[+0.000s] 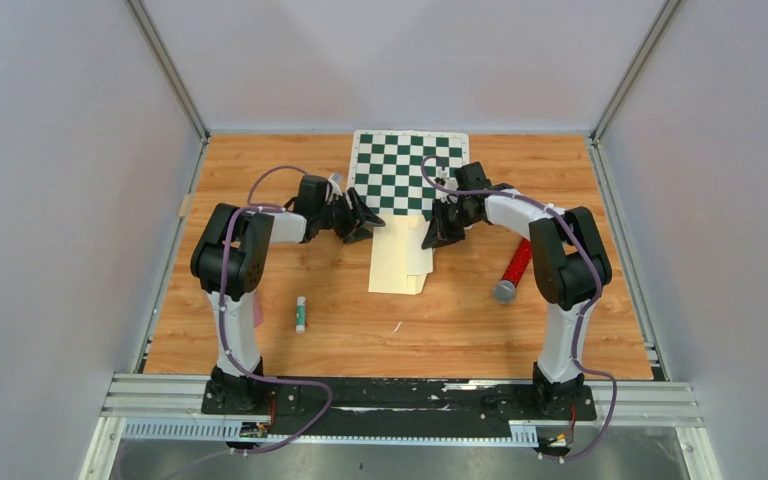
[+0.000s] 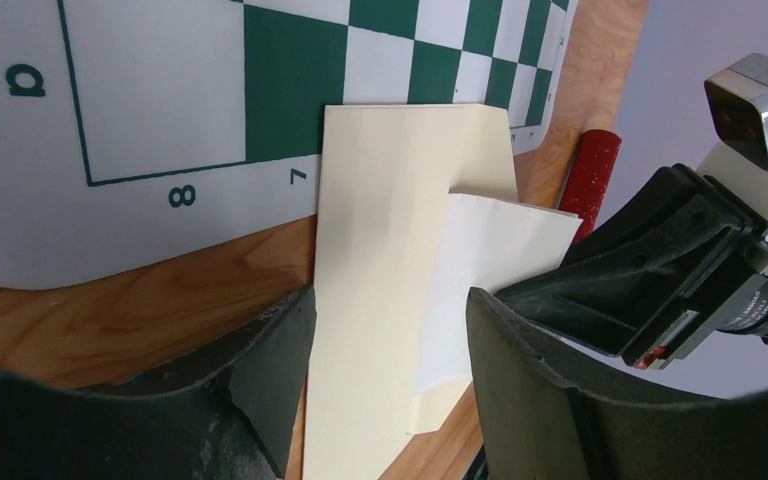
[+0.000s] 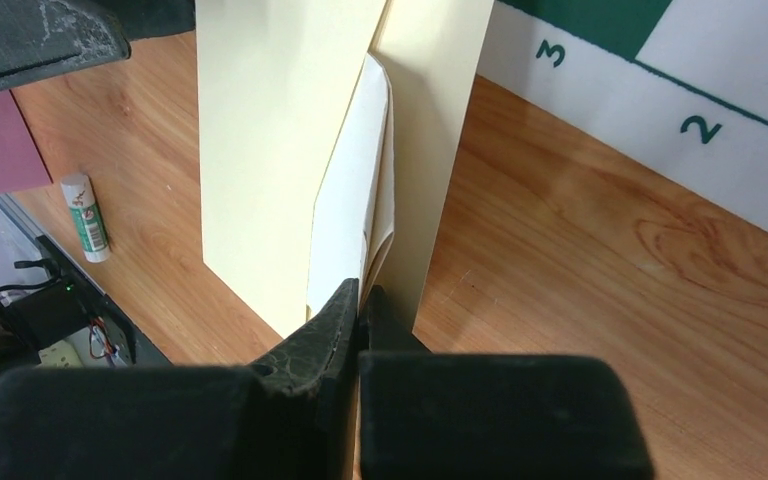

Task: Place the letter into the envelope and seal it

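The cream envelope [image 1: 398,262] lies flat on the wood just below the chessboard. The white letter [image 3: 352,205] sits partly inside it, between its cream layers; in the left wrist view the letter [image 2: 485,285] sticks out of the envelope's [image 2: 380,240] right side. My right gripper [image 3: 362,295] is shut on the letter's exposed edge, and it shows at the envelope's right side in the top view [image 1: 436,234]. My left gripper [image 2: 388,305] is open, its fingers straddling the envelope's left part, and it sits at the envelope's upper left corner in the top view [image 1: 364,224].
The green and white chessboard [image 1: 405,170] lies behind the envelope. A red cylinder [image 1: 513,268] lies to the right near the right arm. A glue stick [image 1: 301,314] and a pink card [image 1: 258,310] lie at the front left.
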